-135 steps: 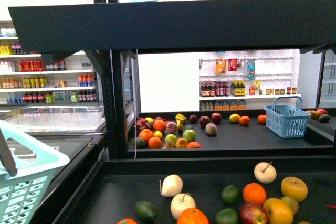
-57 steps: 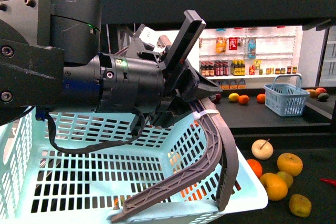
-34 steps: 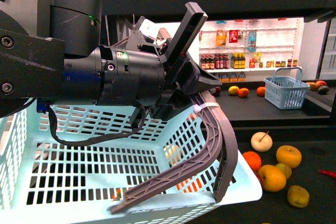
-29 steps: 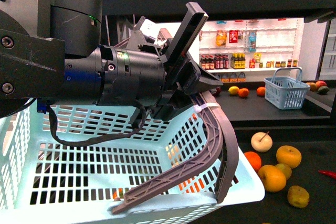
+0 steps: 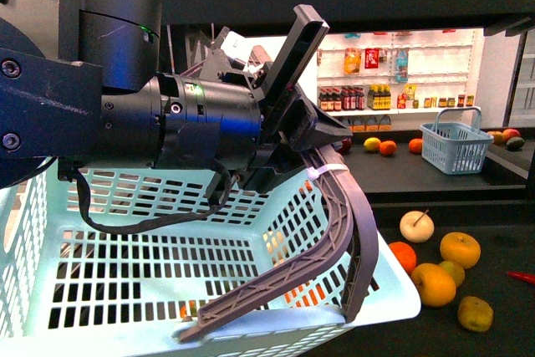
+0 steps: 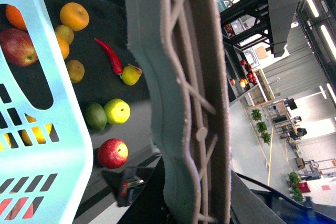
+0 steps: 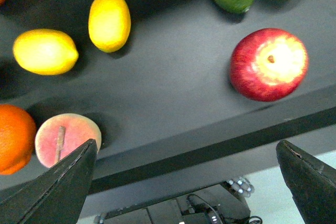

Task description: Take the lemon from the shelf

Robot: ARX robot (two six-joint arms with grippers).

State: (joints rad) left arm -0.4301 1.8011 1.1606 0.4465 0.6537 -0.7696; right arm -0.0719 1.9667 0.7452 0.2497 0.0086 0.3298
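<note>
Two small, bright yellow, smooth oval fruits show in the right wrist view. One is the lemon (image 7: 109, 20), and a second lemon (image 7: 45, 51) lies just beside it; I cannot tell whether they touch. Both rest loose on the flat dark worktop of the black metal shelf (image 7: 173, 93), near its front rim. Either would seem to serve.

Neighbours:
- A pinkish peach (image 7: 67, 137) and a round orange (image 7: 13, 129) lie near the lemons.
- A red apple (image 7: 269, 64) sits well apart on the other side.

The right gripper (image 7: 186, 142) hangs above the worktop with its jaws spread wide and nothing between them. It looks ready for a grasp from above. Both lemons lie off toward one black finger (image 7: 60, 184), not centred between the jaws, so the gripper likely has to shift across before it descends.

The left gripper (image 5: 313, 152) is clamped on the grey ribbed handle (image 5: 347, 232) of a pale blue slotted plastic basket (image 5: 209, 265). It holds the basket up close in front, probably so the picked fruit can go straight in. The basket and arm hide most of the shelf in the front view, so I cannot place the lemon there.
</note>
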